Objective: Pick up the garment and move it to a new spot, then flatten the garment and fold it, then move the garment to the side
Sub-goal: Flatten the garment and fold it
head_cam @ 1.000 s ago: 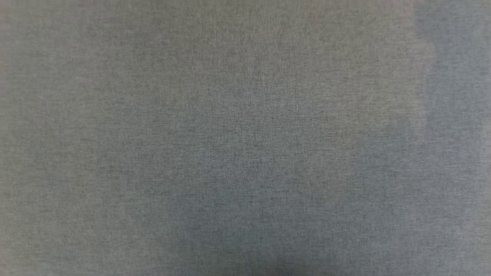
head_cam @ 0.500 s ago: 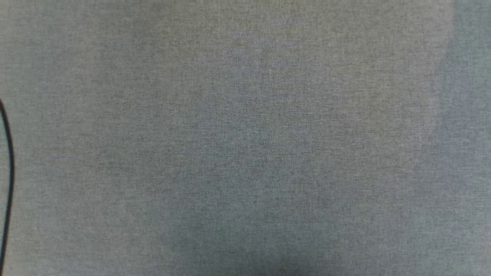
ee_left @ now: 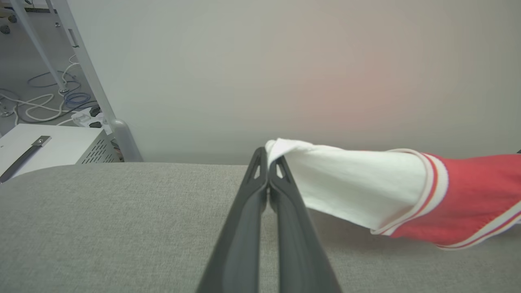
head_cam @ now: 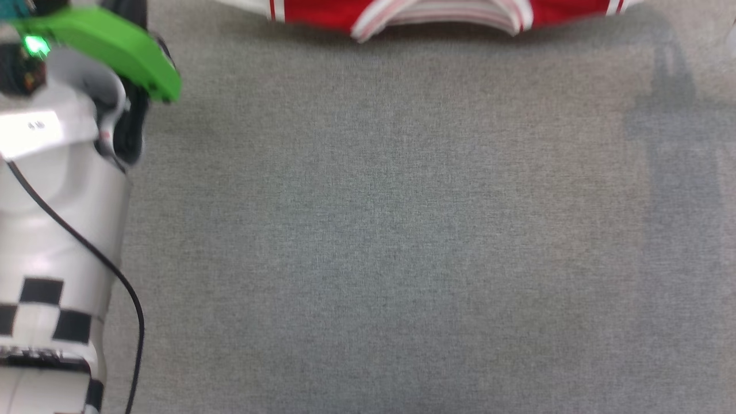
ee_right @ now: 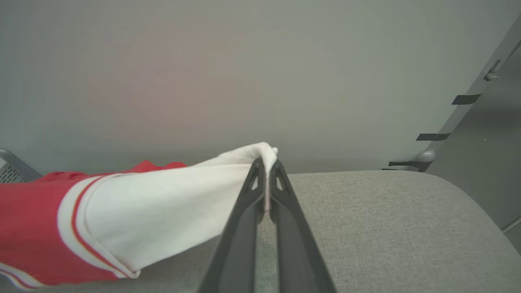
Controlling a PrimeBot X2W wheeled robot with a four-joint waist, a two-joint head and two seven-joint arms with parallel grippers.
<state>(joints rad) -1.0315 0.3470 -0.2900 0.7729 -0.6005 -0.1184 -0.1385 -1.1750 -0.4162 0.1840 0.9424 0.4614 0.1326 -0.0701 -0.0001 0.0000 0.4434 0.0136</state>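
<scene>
The grey cloth-covered desk (head_cam: 368,230) spreads close in. Farther out, the left gripper (ee_left: 268,162) is clamped on one white sleeve tip of the red T-shirt (ee_left: 468,199). The right gripper (ee_right: 266,165) is clamped on the other, both sleeves lifted off the desk. A pale wall (ee_left: 285,61) stands behind.

Nothing legible anywhere at the moment. One small white label (head_cam: 34,127) sits on the pale forearm (head_cam: 57,230), with a tiny dark marking on it that is too blurred to read.
</scene>
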